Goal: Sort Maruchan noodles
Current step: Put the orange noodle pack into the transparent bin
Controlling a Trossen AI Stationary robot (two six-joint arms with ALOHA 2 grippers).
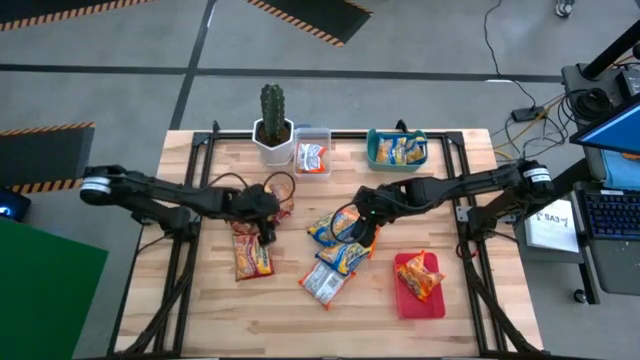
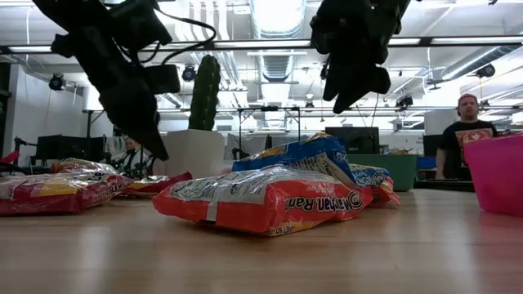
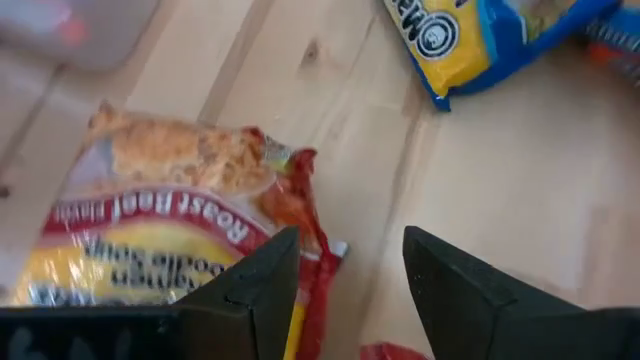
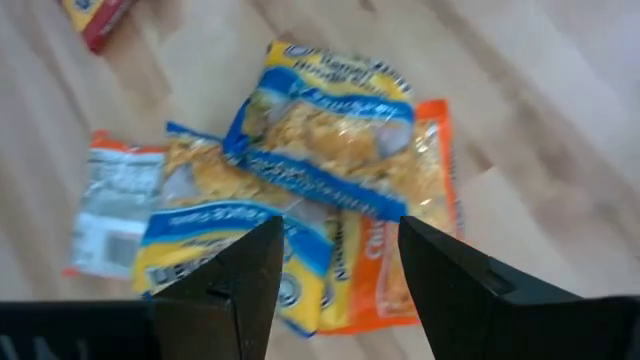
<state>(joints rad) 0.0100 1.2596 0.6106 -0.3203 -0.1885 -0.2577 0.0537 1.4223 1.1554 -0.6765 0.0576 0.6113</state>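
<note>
This is a robotics lab or workshop: a wooden table [image 1: 200,310] stands on a grey floor with hazard-striped mats [image 1: 310,18], trailing cables [image 1: 500,60] and a keyboard [image 1: 610,215], under exposed ceiling ducts [image 2: 274,16], with a person [image 2: 464,135] beyond.

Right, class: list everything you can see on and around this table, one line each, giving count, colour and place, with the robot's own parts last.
Noodle packets, middle pile: about four, blue-yellow, orange and silvery, table centre.
Red packets: about three, left of centre.
Red tray: one, front right, one orange packet on it.
Teal bin: one, back right, packets inside.
Clear bin: one, back centre, one packet inside.
Cactus: one, green, white pot, back edge.
Person: one, room behind.
Left gripper: open, over the red packets.
Right gripper: open, over the middle pile.
</note>
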